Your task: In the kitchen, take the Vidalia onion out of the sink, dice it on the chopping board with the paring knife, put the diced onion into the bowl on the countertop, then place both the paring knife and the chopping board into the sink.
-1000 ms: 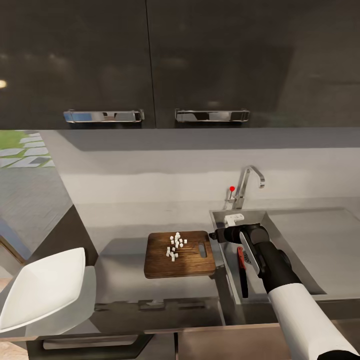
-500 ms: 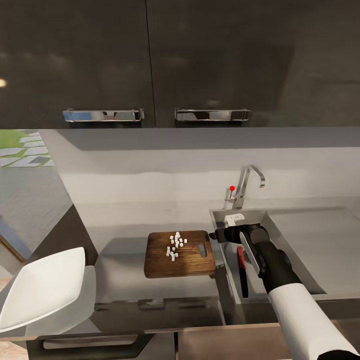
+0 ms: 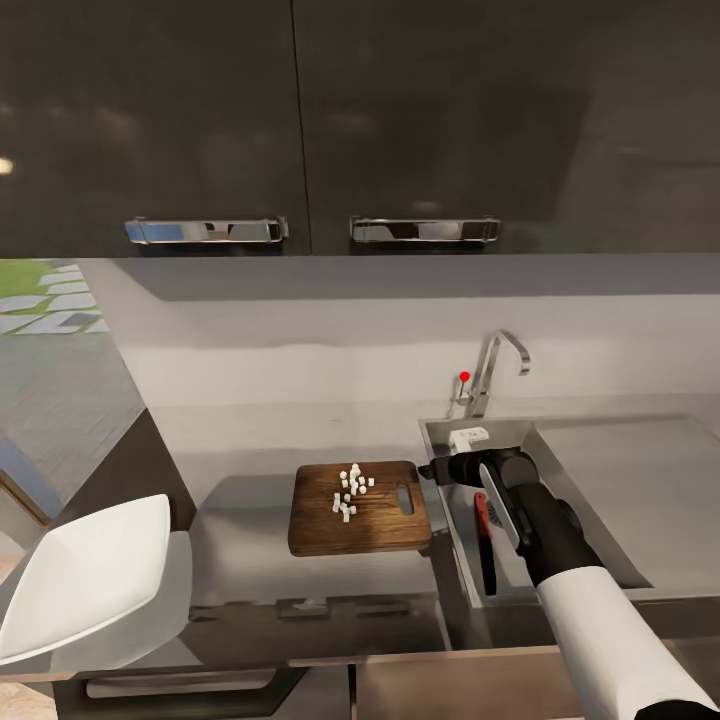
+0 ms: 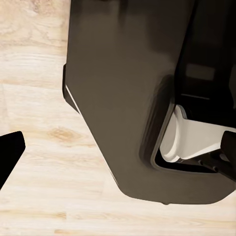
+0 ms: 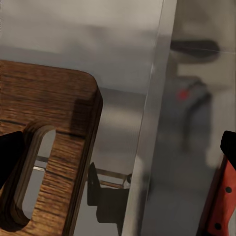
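Observation:
The chopping board (image 3: 378, 527) lies on the countertop (image 3: 240, 470) just left of the sink (image 3: 560, 470), with several diced onion bits (image 3: 350, 492) on it. The paring knife (image 3: 485, 545), red handle and dark blade, lies inside the sink basin along its left wall. My right gripper (image 3: 430, 471) hovers at the sink's left rim beside the board's slotted end. In the right wrist view that gripper (image 5: 118, 152) is open, with the board's handle slot (image 5: 34, 172) on one side and the knife's red handle (image 5: 221, 201) on the other. The white bowl (image 3: 85, 575) sits at the lower left. My left gripper (image 4: 118, 152) is open.
A chrome tap (image 3: 495, 370) with a red dot stands behind the sink, and a small white object (image 3: 468, 436) lies at the basin's back. Dark wall cabinets (image 3: 300, 120) hang overhead. The left wrist view looks down on wooden floor (image 4: 39, 187) and the robot's dark body (image 4: 123, 98).

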